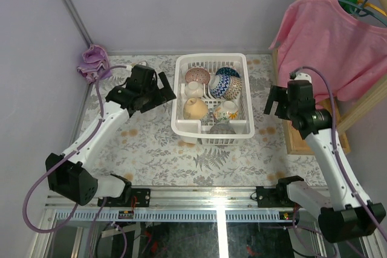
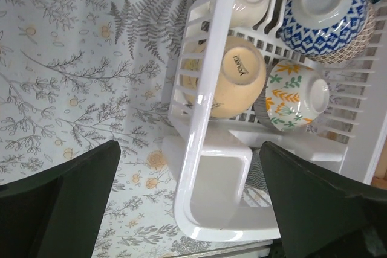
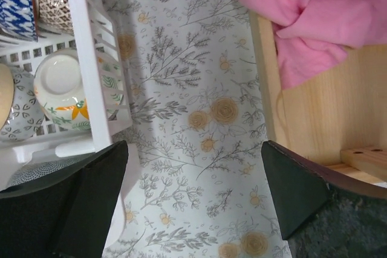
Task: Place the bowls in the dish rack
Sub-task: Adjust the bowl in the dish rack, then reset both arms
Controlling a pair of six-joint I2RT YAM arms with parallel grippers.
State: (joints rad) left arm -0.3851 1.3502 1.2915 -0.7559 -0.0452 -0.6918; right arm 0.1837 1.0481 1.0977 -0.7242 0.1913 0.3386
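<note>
Dark fingers of the left gripper (image 2: 188, 149) are spread wide and empty, just left of the white dish rack (image 1: 211, 58); the right gripper (image 3: 195, 146) is likewise opened wide, holding nothing, over the floral tablecloth (image 1: 151, 149) on the rack's right. Several bowls are seen lodged inside the rack — among them a tan bowl (image 1: 195, 108), a blue-white netted bowl (image 1: 228, 80), a pink-red bowl (image 1: 197, 76) and a flower-painted bowl (image 1: 225, 111).

Patterned bowls (image 1: 228, 83) on edge, inside white dish rack (image 1: 179, 102)
</note>
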